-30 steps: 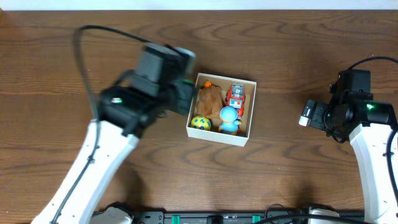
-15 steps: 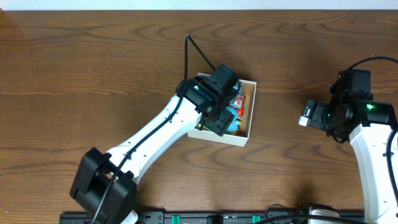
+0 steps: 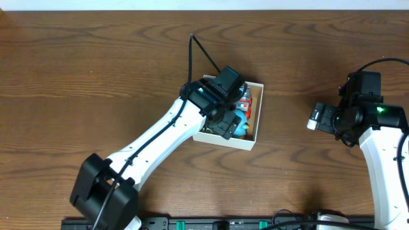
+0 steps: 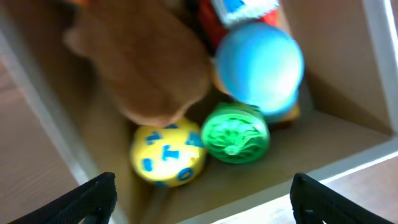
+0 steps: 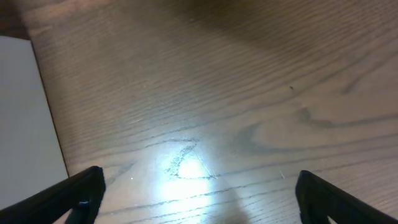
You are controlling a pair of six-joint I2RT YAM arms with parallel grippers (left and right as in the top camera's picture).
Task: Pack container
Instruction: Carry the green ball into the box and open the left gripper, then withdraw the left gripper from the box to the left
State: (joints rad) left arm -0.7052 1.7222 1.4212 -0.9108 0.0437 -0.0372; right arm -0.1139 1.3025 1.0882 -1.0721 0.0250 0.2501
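The container (image 3: 257, 114) is a small white box with a tan inside, at the table's middle. My left gripper (image 3: 223, 120) hangs over it, open and empty. In the left wrist view the container (image 4: 348, 146) holds a brown plush toy (image 4: 146, 68), a yellow ball with blue marks (image 4: 166, 155), a green round toy (image 4: 235, 134), a blue ball-headed toy (image 4: 261, 62) and a red toy (image 4: 214, 18). My left fingertips (image 4: 202, 202) frame the bottom edge, wide apart. My right gripper (image 5: 199, 199) is open and empty over bare wood, far right of the container.
The right arm (image 3: 361, 112) stands at the table's right side. A white surface (image 5: 25, 118) shows at the left edge of the right wrist view. Cables and a black rail (image 3: 223, 223) run along the front edge.
A second ago my left arm was left of the container; it has swung over the container. Since half a second ago it has barely moved. The right arm has not moved.
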